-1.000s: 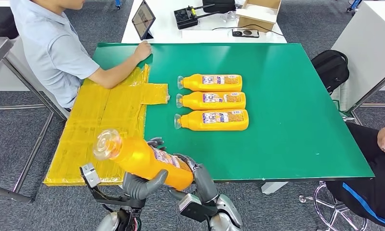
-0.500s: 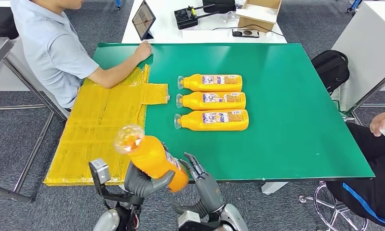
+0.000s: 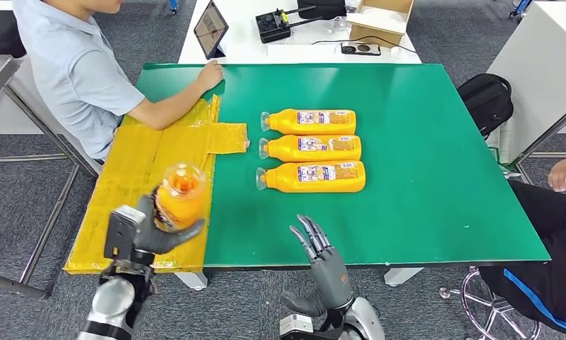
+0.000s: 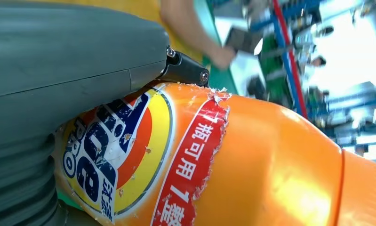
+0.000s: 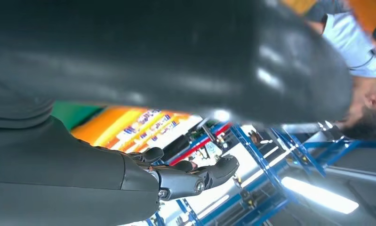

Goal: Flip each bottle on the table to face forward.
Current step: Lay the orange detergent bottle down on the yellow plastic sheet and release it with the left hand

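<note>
left hand (image 3: 146, 230) now grips bottle (image 3: 181, 196) alone, swung to 9 o'clock | right hand (image 3: 327, 265) released, fingers spread, empty | handover done, placing next

A person (image 3: 74, 78) rests a hand on the green table top (tablet (image 3: 210, 28) behind).

- A lab or test room with an office feel: grey carpet floor (image 3: 436, 35) runs under everything.
- A green-topped bench (image 3: 421, 142) on metal legs fills the middle.
- Behind it, a white table (image 3: 251, 42) carries a tablet (image 3: 210, 28), a black device (image 3: 274, 25), cables and a cardboard box (image 3: 379, 18).
- A backpack (image 3: 487, 99) lies on the floor.
- Two seated people (image 3: 74, 71) sit beside the bench.
</note>
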Motion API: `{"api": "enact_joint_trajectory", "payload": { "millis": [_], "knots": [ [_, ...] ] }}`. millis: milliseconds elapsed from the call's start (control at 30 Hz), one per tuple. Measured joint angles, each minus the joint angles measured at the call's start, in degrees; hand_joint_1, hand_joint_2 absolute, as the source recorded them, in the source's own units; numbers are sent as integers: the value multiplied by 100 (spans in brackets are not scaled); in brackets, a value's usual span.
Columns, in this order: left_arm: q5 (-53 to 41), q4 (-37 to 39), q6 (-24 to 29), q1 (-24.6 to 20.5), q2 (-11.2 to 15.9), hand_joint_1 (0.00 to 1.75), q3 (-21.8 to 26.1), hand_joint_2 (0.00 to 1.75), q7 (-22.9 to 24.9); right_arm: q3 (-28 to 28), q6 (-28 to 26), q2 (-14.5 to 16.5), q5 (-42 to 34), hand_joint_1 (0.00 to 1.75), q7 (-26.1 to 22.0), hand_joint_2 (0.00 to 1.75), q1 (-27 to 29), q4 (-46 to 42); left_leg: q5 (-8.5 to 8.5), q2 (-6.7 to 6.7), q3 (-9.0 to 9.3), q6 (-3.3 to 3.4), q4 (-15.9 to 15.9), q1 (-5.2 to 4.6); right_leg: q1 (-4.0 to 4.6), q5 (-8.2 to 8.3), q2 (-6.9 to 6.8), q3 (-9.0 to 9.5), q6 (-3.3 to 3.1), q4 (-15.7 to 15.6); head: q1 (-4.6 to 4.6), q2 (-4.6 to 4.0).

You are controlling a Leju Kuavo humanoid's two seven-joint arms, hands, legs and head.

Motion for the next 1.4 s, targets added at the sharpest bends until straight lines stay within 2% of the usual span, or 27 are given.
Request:
{"api": "enact_joint_trajectory", "payload": {
  "millis": [200,267,400,500,567,600,633,733,767,867,900,967,1000,1033,1100,1233,1400],
  "knots": [
    [-48,0,0,-87,84,175,183,175,13,-1,-2,-74,2,0,0,0,28,-166,0,0,-1,0,0,-1,-1,0,0,0,0,0,1,0],
    [-307,3,174,-126,108,175,208,175,24,-1,-2,-92,-23,0,0,0,33,-221,0,0,-1,0,0,-1,-1,0,0,-2,0,0,1,0],
    [-1895,121,871,-487,234,175,223,175,291,27,7,-126,-189,0,0,0,29,-318,2,-2,1,0,0,1,1,1,-1,0,0,0,1,0],
    [-3217,438,947,-919,361,175,99,175,758,75,141,-142,-240,0,0,0,19,-363,8,-6,3,0,0,3,2,1,-4,1,-1,0,1,0],
    [-4153,942,845,-1355,419,175,-79,175,1092,139,300,-141,-285,0,0,0,-10,-394,14,-11,3,1,0,3,2,3,-9,5,-1,1,2,0],
    [-4477,1258,785,-1588,428,168,-171,175,1206,184,370,-136,-317,0,0,0,-30,-405,15,-11,3,3,0,2,1,5,-9,6,0,1,2,0],
    [-4707,1586,753,-1811,423,151,-256,175,1286,233,421,-129,-357,0,0,0,-49,-411,16,-11,3,4,0,1,1,7,-9,7,1,1,2,0],
    [-5180,2621,734,-2389,367,129,-524,175,1429,390,498,-108,-466,0,0,0,-97,-414,17,-8,3,6,1,-2,-1,10,-7,7,2,2,1,0],
    [-5199,2940,731,-2529,333,135,-580,175,1417,441,505,-104,-503,0,0,0,-108,-414,17,-8,3,6,1,-2,-2,10,-7,7,3,2,1,0],
    [-5070,3617,730,-2796,226,135,-621,175,1302,560,500,-102,-624,0,0,0,-126,-414,17,-8,1,6,2,-3,-2,10,-5,4,3,2,1,0],
    [-5086,3773,723,-2867,201,128,-637,175,1297,587,498,-104,-668,0,0,0,-131,-414,17,-8,0,6,2,-3,-2,9,-6,3,4,2,1,0],
    [-5209,4036,614,-3022,173,100,-703,175,1370,624,509,-110,-762,0,0,0,-142,-414,16,-8,-3,6,2,-2,-1,8,-6,1,4,2,1,0],
    [-5299,4164,501,-3110,167,74,-750,175,1441,641,519,-114,-805,0,0,0,-150,-414,16,-8,-3,5,2,-1,-1,8,-6,0,4,2,1,0],
    [-5378,4291,365,-3197,164,55,-799,175,1513,655,529,-118,-842,0,0,0,-158,-414,15,-8,-4,5,2,-1,0,8,-6,0,3,2,1,0],
    [-5465,4551,91,-3358,162,31,-877,175,1629,681,537,-120,-899,0,0,0,-179,-414,15,-6,-4,5,2,-1,0,8,-6,0,3,2,0,0],
    [-5254,5045,-403,-3580,162,5,-918,175,1630,730,535,-122,-1028,0,0,0,-224,-412,17,-5,-3,6,2,-1,0,8,-5,1,3,2,1,0],
    [-5200,5448,-593,-3687,163,0,-928,175,1675,811,525,-127,-1190,0,0,0,-296,-394,17,-5,-4,6,2,-1,-1,8,-6,2,3,3,1,0]
  ]
}}
